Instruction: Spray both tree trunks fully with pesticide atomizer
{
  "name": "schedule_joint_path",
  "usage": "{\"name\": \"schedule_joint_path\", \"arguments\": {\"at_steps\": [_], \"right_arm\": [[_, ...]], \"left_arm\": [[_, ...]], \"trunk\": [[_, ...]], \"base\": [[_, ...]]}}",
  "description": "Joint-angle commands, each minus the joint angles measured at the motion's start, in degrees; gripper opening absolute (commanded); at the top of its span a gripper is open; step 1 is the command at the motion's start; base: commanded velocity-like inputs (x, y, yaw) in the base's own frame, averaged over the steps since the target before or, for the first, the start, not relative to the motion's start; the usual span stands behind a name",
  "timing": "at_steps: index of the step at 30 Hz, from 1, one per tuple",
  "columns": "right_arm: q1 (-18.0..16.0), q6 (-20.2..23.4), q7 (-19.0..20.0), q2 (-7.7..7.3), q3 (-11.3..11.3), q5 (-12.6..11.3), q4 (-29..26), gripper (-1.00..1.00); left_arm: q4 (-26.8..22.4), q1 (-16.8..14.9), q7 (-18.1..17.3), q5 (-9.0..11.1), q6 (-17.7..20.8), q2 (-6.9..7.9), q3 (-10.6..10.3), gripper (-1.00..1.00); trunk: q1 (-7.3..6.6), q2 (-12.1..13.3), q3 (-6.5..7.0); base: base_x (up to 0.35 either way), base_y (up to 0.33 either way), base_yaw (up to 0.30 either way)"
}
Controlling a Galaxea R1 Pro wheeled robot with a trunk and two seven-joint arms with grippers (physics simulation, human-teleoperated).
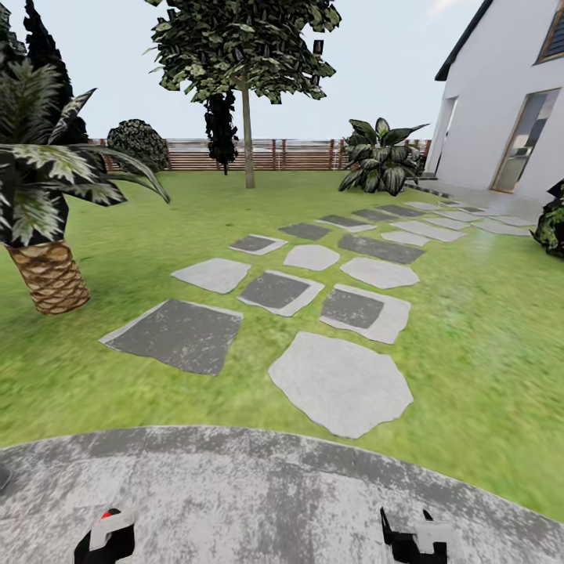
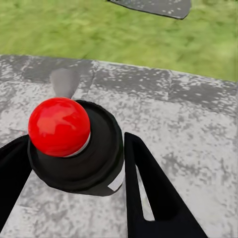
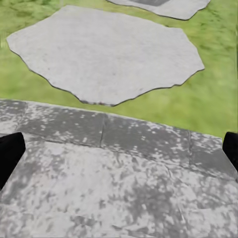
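Both pincers are seen at the bottom edge of the head view, over the grey mottled floor point(image 1: 258, 493): the left pincer point(image 1: 106, 536) with a red cap visible at it, and the right pincer point(image 1: 415, 539) beside bare paving. Beyond the curved floor edge, the lawn point(image 1: 478, 329) is crossed by stepping stones point(image 1: 341, 382); one tree point(image 1: 243, 47) with a pale straight tree trunk point(image 1: 247, 133) stands upright before the slatted fence point(image 1: 298, 154).

In the left wrist view, the pesticide atomizer point(image 2: 79, 148) is gripped between the two black fingers point(image 2: 148, 193) of the left pincer, which is clenched against its dark body. Its long axis is directed toward the camera, red cap nearest.

In the right wrist view, the right pincer is released, its fingertips point(image 3: 10, 153) set wide apart over the floor, with nothing held.
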Motion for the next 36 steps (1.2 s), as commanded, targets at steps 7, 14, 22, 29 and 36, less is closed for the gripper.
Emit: {"name": "schedule_joint_path", "arguments": {"at_steps": [7, 14, 22, 29, 36], "right_arm": [[-0.02, -0.70, 0.17, 0.71, -0.24, 0.55, -3.99, 1.00], [-0.02, -0.71, 0.40, 0.72, -0.05, 0.79, -4.07, 1.00], [-0.02, -0.79, 0.30, 0.25, -0.04, 0.80, -4.04, 1.00], [-0.02, -0.64, 0.42, 0.25, -0.04, 0.71, -4.14, 1.00], [-0.02, -0.62, 0.43, 0.47, -0.04, 0.53, -4.23, 1.00]], "left_arm": [[0.05, -0.03, -0.25, 0.52, -0.01, -0.40, -0.21, -1.00], [0.05, -0.03, -0.40, 0.38, -0.15, -0.50, -0.21, -1.00], [-0.30, -0.11, -0.33, 0.28, 0.20, -0.60, -0.36, -1.00], [0.18, -0.04, -0.11, 0.40, 0.04, -0.26, -0.22, -1.00], [0.23, -0.03, 0.00, 0.43, -0.14, -0.30, -0.22, -1.00]], "trunk": [[0.02, -0.02, -0.05], [0.02, -0.02, -0.05], [0.02, -0.02, -0.05], [0.02, -0.02, -0.05], [0.02, -0.02, -0.05]], "base": [[0.339, 0.000, 0.000], [0.339, 0.000, 0.000], [0.340, 0.000, 0.000], [0.340, 0.000, 0.000], [0.339, 0.000, 0.000]]}}
